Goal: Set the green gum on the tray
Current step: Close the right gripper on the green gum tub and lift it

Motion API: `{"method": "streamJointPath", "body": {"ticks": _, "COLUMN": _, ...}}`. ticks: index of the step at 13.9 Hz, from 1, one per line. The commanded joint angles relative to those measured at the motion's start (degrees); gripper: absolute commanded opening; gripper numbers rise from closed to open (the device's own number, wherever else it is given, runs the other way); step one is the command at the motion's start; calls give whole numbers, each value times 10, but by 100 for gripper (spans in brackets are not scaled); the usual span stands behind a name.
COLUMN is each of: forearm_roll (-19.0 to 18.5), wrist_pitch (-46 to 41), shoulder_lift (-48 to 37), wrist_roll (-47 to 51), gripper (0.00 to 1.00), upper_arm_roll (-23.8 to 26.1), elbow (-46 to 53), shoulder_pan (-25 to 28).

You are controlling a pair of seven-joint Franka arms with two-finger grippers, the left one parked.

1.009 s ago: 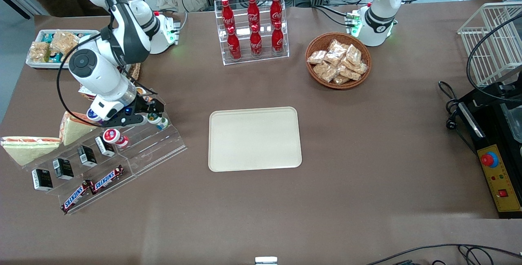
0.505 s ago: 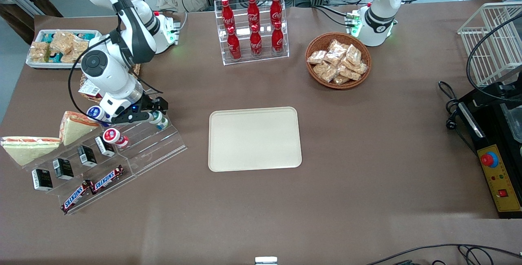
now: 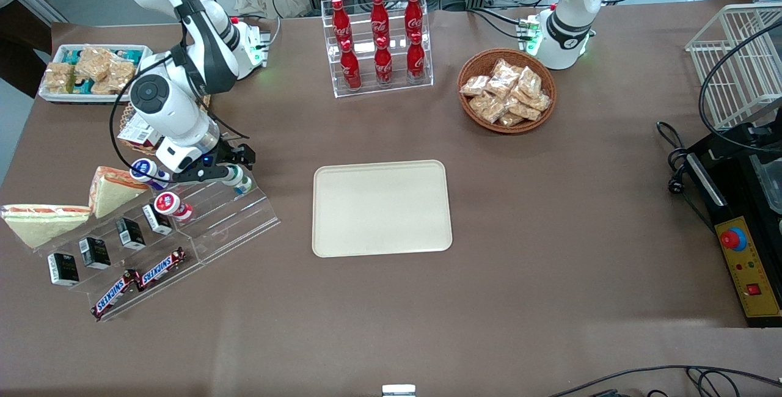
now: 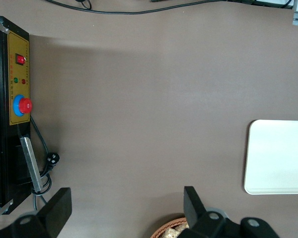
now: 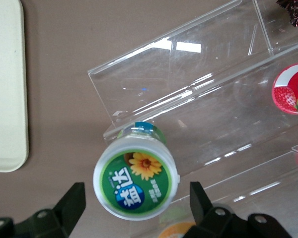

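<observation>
Gripper [image 5: 134, 208] spread wide, holding nothing, above green gum [image 5: 137, 184] on acrylic rack [image 3: 226, 214]; tray [image 3: 382, 207] bare.

My arm [image 3: 177, 61] is glossy white, built of rounded shells with dark grey bands at the joints. One joint carries a round dark grey cap [image 3: 149, 89] with a small centre dot. A thin black cable [image 3: 116, 134] loops loosely beside my wrist. My base [image 3: 247, 46] glows with a green light. My gripper [image 3: 235, 171] is black, under a white wrist block where a small blue light shows. Its two fingers [image 5: 72, 203] are matt black and angular, with silver screw heads nearby.
</observation>
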Motion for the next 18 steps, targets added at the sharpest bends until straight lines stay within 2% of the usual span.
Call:
{"method": "streamJointPath", "body": {"ticks": 1, "forearm_roll": -11, "wrist_pitch": 8, "shoulder_lift": -6, "wrist_roll": 17, "gripper": 39, "upper_arm_roll": -2, "elbow": -9, "shoulder_pan": 2}}
{"method": "streamJointPath", "body": {"ticks": 3, "forearm_roll": -11, "wrist_pitch": 5, "shoulder_lift": -6, "wrist_roll": 30, "gripper": 24, "upper_arm_roll": -2, "elbow": -7, "shoulder_pan": 2}}
{"method": "streamJointPath", "body": {"ticks": 6, "forearm_roll": -8, "wrist_pitch": -3, "shoulder_lift": -3, "wrist_roll": 29, "gripper": 18, "upper_arm_roll": -2, "elbow": 12, "shoulder_pan": 2}}
{"method": "streamJointPath", "body": {"ticks": 9, "forearm_roll": -5, "wrist_pitch": -66, "shoulder_lift": 2, "wrist_roll": 28, "gripper": 15, "upper_arm_roll": -3, "elbow": 61, "shoulder_pan": 1}}
{"method": "streamJointPath", "body": {"ticks": 12, "forearm_roll": -5, "wrist_pitch": -198, "shoulder_lift": 4, "wrist_roll": 27, "gripper": 15, "upper_arm_roll": -3, "elbow": 172, "shoulder_pan": 1}}
{"method": "streamJointPath", "body": {"ticks": 15, "forearm_roll": -3, "wrist_pitch": -375, "shoulder_lift": 35, "wrist_roll": 27, "gripper": 15, "upper_arm_roll": -2, "elbow": 344, "shoulder_pan": 5}}
{"method": "streamJointPath", "body": {"ticks": 18, "forearm_roll": -1, "wrist_pitch": -450, "shoulder_lift": 36, "wrist_roll": 30, "gripper": 15, "upper_arm_roll": -2, "elbow": 439, "shoulder_pan": 26}}
